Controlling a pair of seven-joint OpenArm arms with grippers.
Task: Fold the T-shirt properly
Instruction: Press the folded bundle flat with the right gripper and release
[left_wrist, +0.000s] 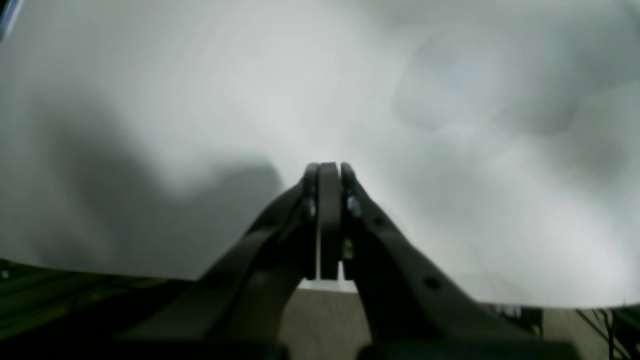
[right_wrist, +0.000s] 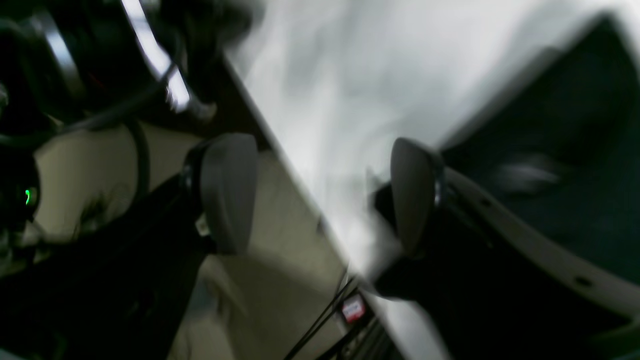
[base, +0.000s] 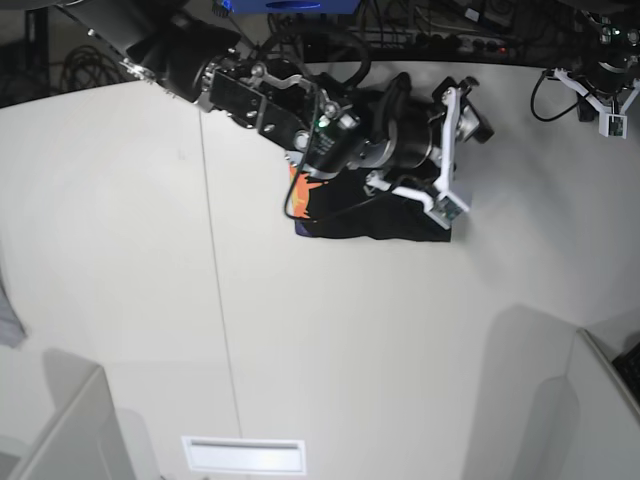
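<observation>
T-shirt (base: 375, 222) lies folded, black with an orange edge at its left, upper centre of the base view on the white table (base: 120, 250). Right gripper (base: 447, 150) sits over its right end, jaws wide apart, holding nothing. Left gripper (left_wrist: 328, 172), upper right corner of base view, jaws pressed together, empty.

The base view looks straight down from high overhead on the white tabletop (base: 120, 250), taking in both arms from afar. The left wrist view sits just behind the left gripper (left_wrist: 328, 172) and faces forward past its tips, well above the tabletop. The right wrist view, blurred, peers between the right gripper's (right_wrist: 320, 195) fingers at the tabletop's edge, which the base view also shows.
</observation>
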